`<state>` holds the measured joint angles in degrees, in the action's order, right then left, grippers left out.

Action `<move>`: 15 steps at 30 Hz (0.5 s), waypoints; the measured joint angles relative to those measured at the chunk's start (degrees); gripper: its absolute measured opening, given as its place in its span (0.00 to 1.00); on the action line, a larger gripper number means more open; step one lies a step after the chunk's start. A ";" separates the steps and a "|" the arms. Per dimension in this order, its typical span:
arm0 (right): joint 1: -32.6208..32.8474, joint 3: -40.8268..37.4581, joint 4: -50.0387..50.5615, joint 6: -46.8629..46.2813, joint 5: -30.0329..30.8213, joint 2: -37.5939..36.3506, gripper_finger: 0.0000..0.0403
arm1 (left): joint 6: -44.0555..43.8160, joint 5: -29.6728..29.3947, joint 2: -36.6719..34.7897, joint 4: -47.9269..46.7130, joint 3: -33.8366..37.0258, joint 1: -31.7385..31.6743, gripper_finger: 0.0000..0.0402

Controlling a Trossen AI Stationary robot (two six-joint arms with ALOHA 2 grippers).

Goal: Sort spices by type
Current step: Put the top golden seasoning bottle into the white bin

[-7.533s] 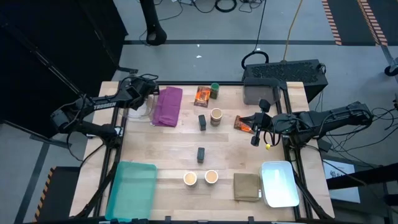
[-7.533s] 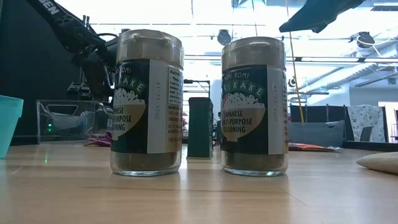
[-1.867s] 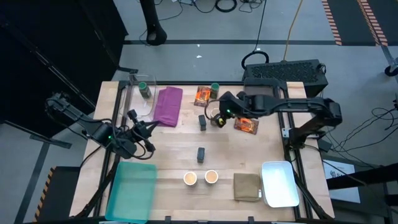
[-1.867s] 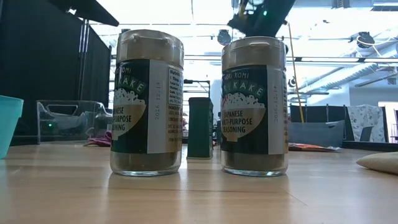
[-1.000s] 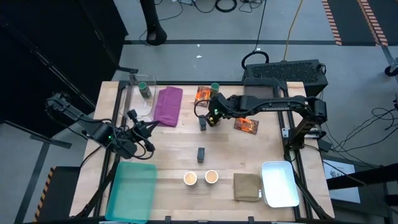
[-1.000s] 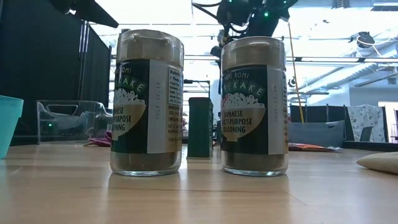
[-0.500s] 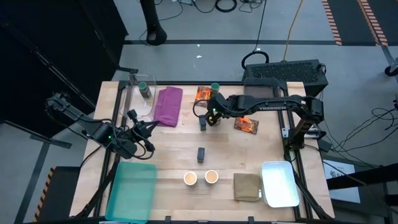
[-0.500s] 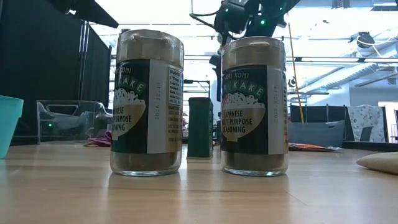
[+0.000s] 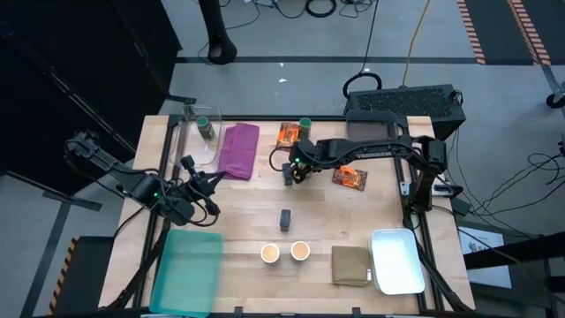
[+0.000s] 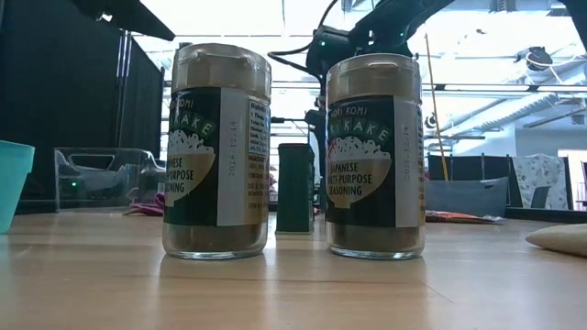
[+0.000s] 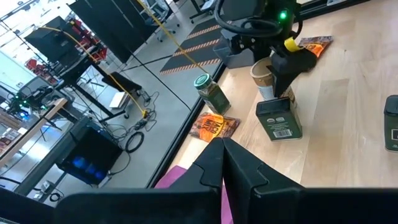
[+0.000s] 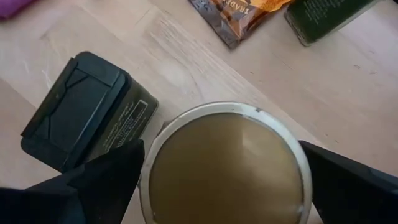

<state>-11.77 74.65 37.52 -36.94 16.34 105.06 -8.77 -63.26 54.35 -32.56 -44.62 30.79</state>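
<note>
My right gripper (image 12: 227,183) stands open above a round tan-topped cup (image 12: 227,168) in the table's far middle, one finger on each side of the cup; I cannot tell whether they touch it. A dark block (image 12: 87,109) stands right beside the cup. Another dark block (image 9: 285,218) stands mid-table, and two more tan-topped cups (image 9: 270,253) (image 9: 299,251) stand near the front. Two orange packets (image 9: 287,134) (image 9: 350,177) and a green-lidded jar (image 9: 305,126) lie at the far side. My left gripper (image 11: 222,163) waits shut at the left, holding nothing.
A purple cloth (image 9: 238,150) lies far left, next to a clear container (image 9: 199,141) that holds a second green-lidded jar (image 9: 205,128). A teal tray (image 9: 188,269) sits front left. An olive cloth (image 9: 350,264) and a white tray (image 9: 396,261) sit front right.
My right gripper has come down over the tan-topped cup, shifting slightly toward the table's left. The cup and the block beside it have not moved.
</note>
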 joint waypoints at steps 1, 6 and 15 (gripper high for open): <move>-0.01 0.00 -0.08 0.08 0.12 0.00 0.98 | -0.01 0.00 0.01 0.00 0.00 -0.02 0.03; -0.04 0.00 -0.05 1.66 1.40 -0.04 0.98 | -0.01 0.00 0.00 0.02 0.00 0.00 0.03; -0.04 0.00 -0.11 1.39 1.51 -0.04 0.95 | -0.16 0.00 0.00 0.07 0.00 -0.01 0.03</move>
<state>-11.81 74.65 37.41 -35.55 17.85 105.01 -8.93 -63.26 54.35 -32.49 -44.62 30.77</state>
